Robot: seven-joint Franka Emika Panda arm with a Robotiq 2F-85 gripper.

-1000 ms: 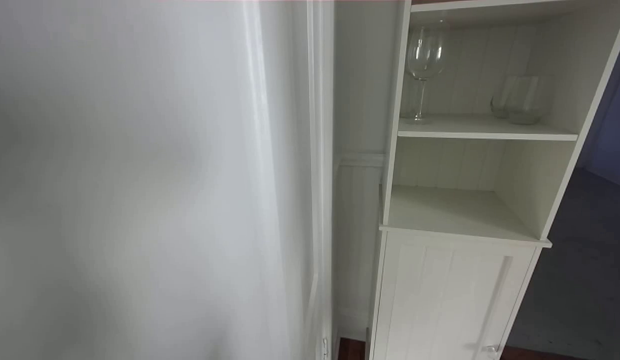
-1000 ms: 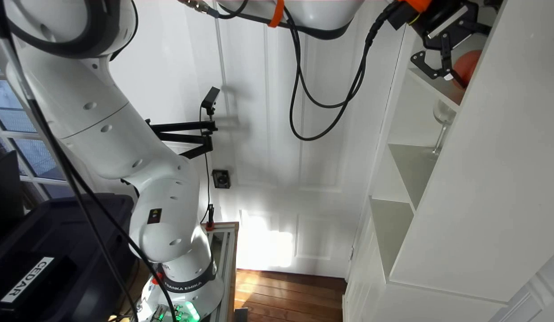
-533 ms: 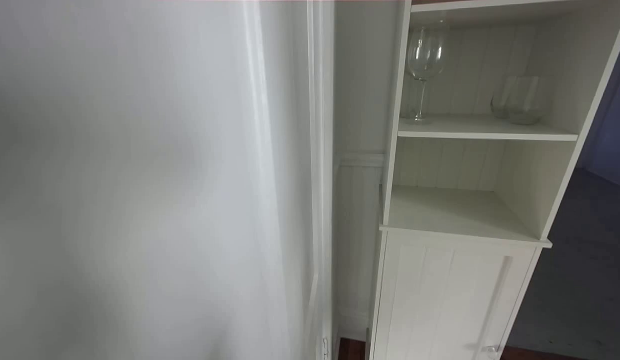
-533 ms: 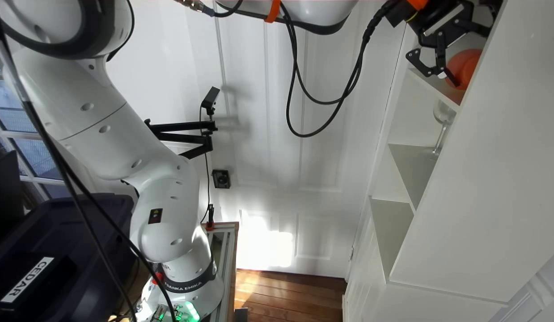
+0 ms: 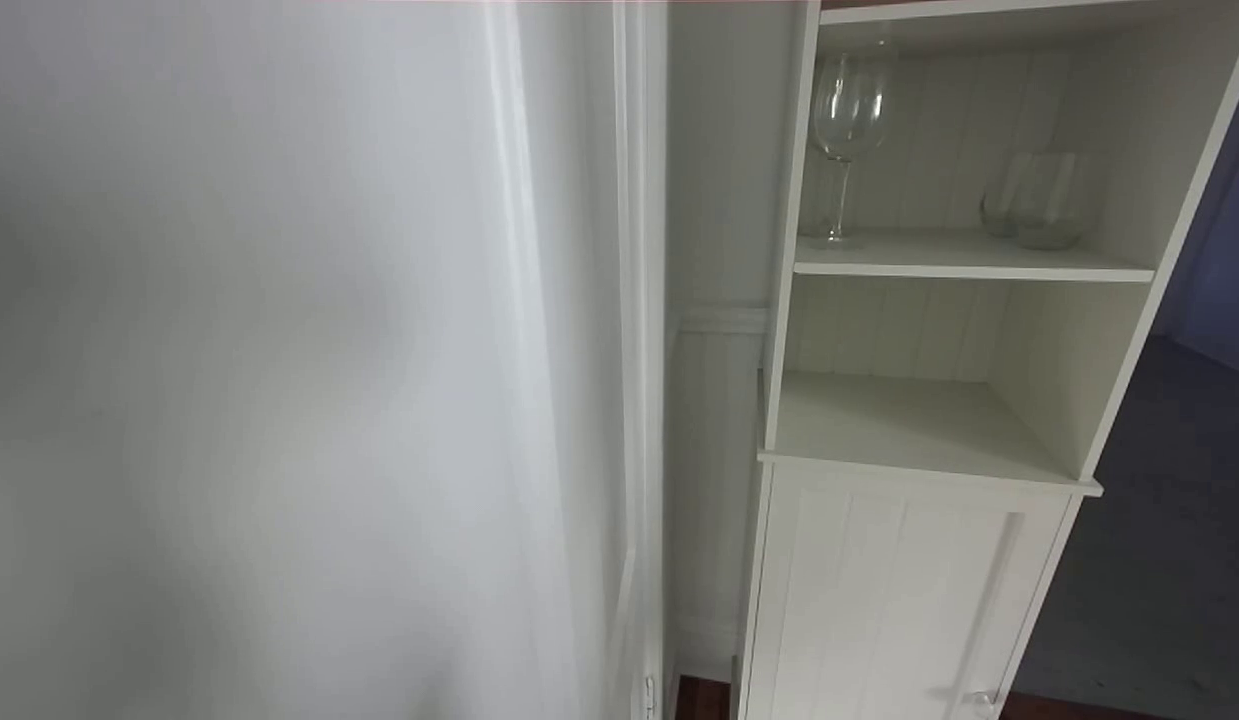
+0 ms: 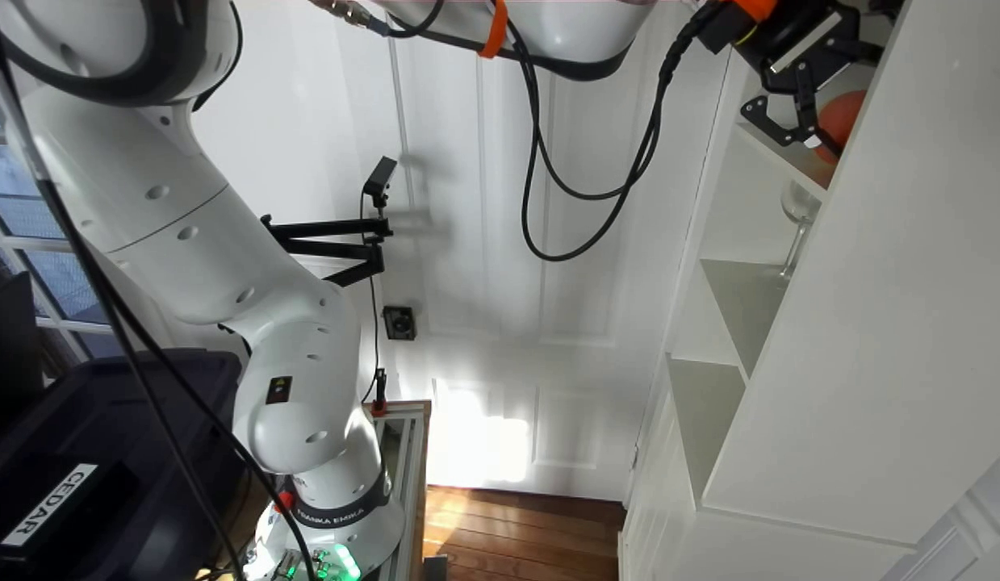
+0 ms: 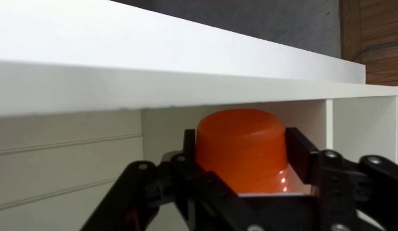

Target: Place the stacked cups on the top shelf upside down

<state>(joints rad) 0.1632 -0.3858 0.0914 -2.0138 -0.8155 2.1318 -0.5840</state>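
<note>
Upper shelf (image 6: pixel 800 164) open in front, side panel (image 7: pixel 186 48) near orange cup (image 7: pixel 240 150); wine glass (image 6: pixel 801 206) below

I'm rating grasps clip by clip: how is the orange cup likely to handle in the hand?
The orange cup is probably stiff: no dent shows where the hand grips it. It may be slippery, since bright glints suggest a glossy surface. If released lying down, its rounded body could let it roll.

Glossy orange cup (image 7: pixel 241 154) in gripper (image 7: pixel 241 138)
</note>
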